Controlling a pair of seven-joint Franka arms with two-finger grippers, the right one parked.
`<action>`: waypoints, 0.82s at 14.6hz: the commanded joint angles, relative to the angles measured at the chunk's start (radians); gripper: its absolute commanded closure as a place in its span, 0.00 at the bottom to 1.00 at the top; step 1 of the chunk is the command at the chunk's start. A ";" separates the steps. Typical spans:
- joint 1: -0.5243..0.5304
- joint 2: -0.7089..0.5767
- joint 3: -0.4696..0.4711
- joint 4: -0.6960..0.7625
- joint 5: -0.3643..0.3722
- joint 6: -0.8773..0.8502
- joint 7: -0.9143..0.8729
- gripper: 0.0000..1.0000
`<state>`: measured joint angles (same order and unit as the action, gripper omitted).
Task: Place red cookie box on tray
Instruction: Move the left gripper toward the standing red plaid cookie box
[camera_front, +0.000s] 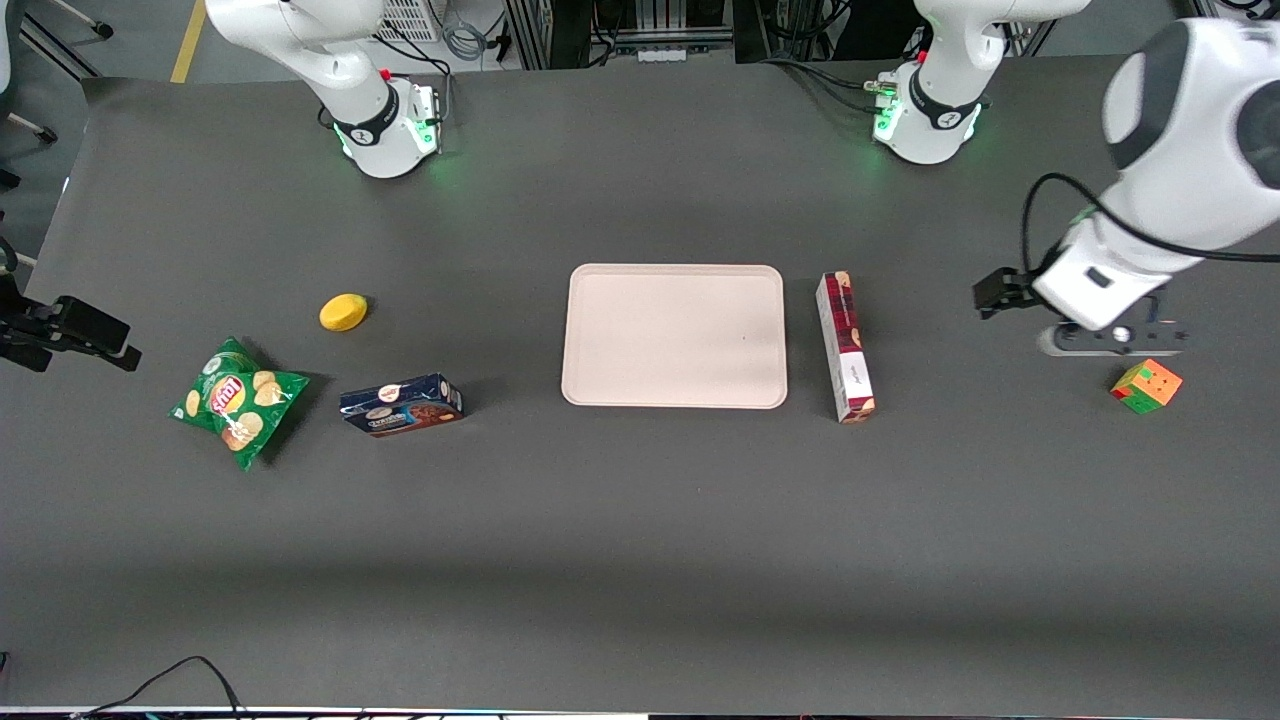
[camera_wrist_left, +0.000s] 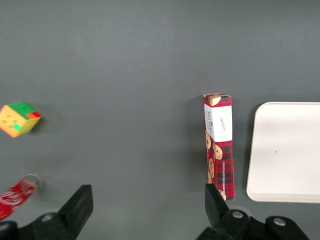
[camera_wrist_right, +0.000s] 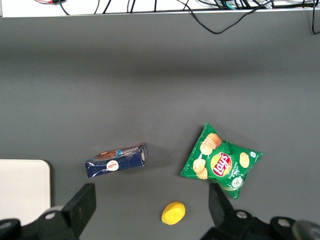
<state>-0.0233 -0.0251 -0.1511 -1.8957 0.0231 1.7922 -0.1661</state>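
Front view: red cookie box (camera_front: 845, 346) lying on its long side on the dark table (camera_front: 640, 520), just beside tray (camera_front: 675, 336) on the working arm's side, parallel to the tray's short edge, narrow gap between, not touching. Tray bare. Left arm's gripper (camera_front: 1110, 338) hanging high above the table, nearly over the box, a scrambled puzzle cube (camera_front: 1146, 385) off to one side. Wrist view: fingers (camera_wrist_left: 80, 204) spread wide, nothing between them, box (camera_wrist_left: 219, 145) near one fingertip rather than centred. Step in hand, by judgement: approach and pick, not yet begun. To do well: shift gripper sideways toward tray till box sits centred btwn fingers; keep wrist as turned so jaws close across the narrow width, not along the length; aim for mid-length, approx. at the white panel, so box stays level when lifted; descend straight, keep tips off the table. Light carton, so likely to slide or twist if nudged by one finger first — centre before closing. Lift clear of the low rim, carry the short way across, set flat w/ long axis along tray's short side. Red can (camera_wrist_left: 15, 194) and cube off to one side; pull away w/o clipping them.
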 joint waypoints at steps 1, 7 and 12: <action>-0.001 -0.127 -0.056 -0.258 -0.044 0.165 -0.133 0.00; -0.001 -0.133 -0.122 -0.497 -0.052 0.481 -0.177 0.00; -0.003 -0.093 -0.199 -0.517 -0.052 0.510 -0.259 0.00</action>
<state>-0.0251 -0.1168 -0.3315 -2.3897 -0.0195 2.2727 -0.3978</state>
